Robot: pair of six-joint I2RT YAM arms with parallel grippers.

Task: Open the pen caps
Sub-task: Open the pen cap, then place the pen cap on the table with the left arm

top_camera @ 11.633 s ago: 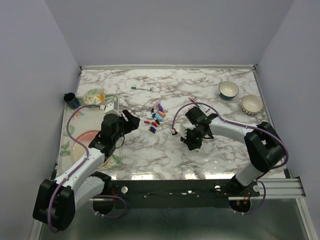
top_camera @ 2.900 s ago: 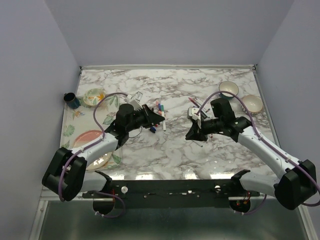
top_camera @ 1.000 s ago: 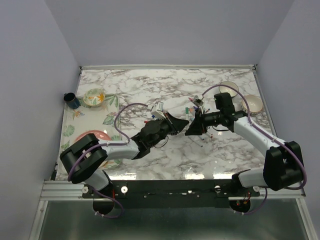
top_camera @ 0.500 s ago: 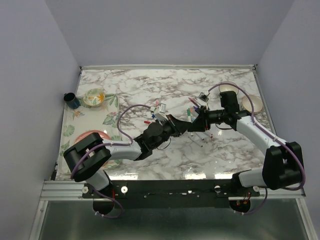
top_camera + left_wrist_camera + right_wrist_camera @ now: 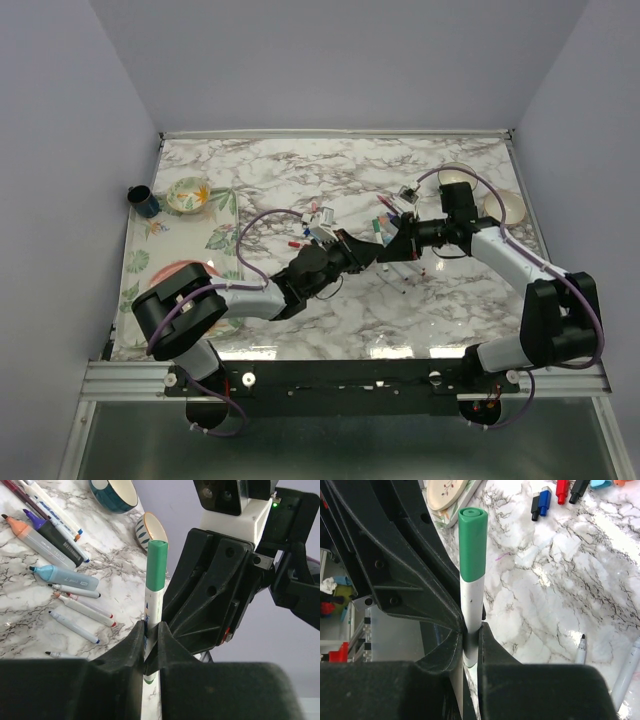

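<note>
Two white arms (image 5: 247,297) with black joints, each trailing a looped purple cable (image 5: 262,213).

A white table (image 5: 330,165) veined in grey marble fills a booth of plain pale lilac walls (image 5: 330,60). Soft light glares off its near edge, above a black rail (image 5: 350,380).
</note>
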